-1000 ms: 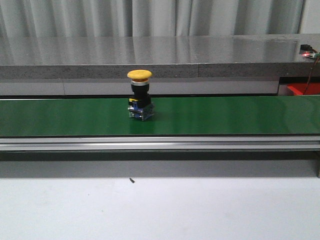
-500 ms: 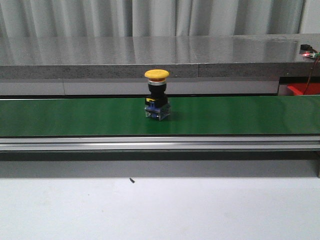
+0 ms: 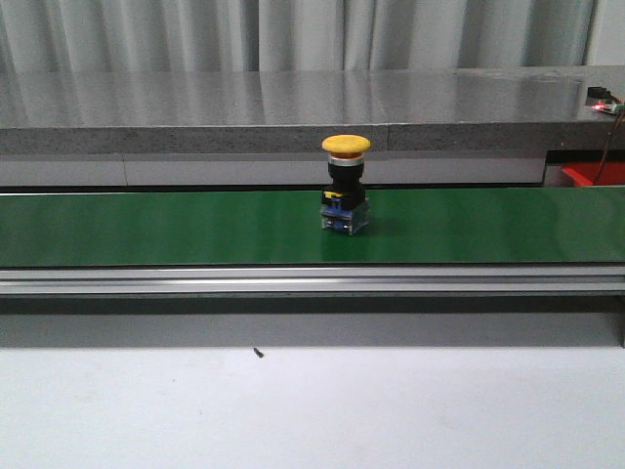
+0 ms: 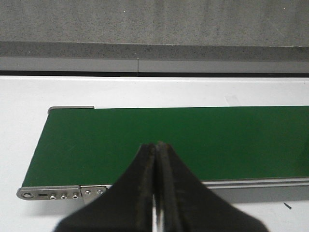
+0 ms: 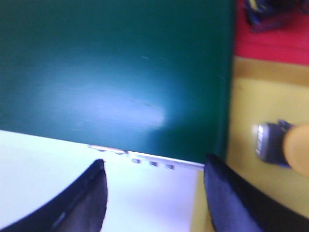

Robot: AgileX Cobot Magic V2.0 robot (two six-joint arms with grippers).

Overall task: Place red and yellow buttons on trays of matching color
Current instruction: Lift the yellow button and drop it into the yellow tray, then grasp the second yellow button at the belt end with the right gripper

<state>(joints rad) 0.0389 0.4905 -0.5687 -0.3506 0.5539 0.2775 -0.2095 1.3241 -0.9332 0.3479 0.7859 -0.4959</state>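
Note:
A yellow-capped button (image 3: 346,195) with a black neck and blue base stands upright on the green conveyor belt (image 3: 146,227), a little right of centre in the front view. No gripper shows in that view. My left gripper (image 4: 156,147) is shut with nothing in it, hanging over the belt's (image 4: 193,140) near edge by its left end. My right gripper (image 5: 154,169) is open and holds nothing, above the belt's (image 5: 120,72) right end. Beside it lies a yellow tray (image 5: 260,101) holding a yellow button (image 5: 285,145) on its side, and beyond that a red tray (image 5: 270,43), also seen as a red tray (image 3: 596,174) at far right.
A grey stone ledge (image 3: 293,107) runs behind the belt. An aluminium rail (image 3: 312,281) edges the belt's front, with white tabletop (image 3: 312,410) before it. A dark object (image 5: 265,12) rests on the red tray; blur hides what it is.
The yellow button has ridden the belt steadily to the right, from left of centre to right of centre in the front view.

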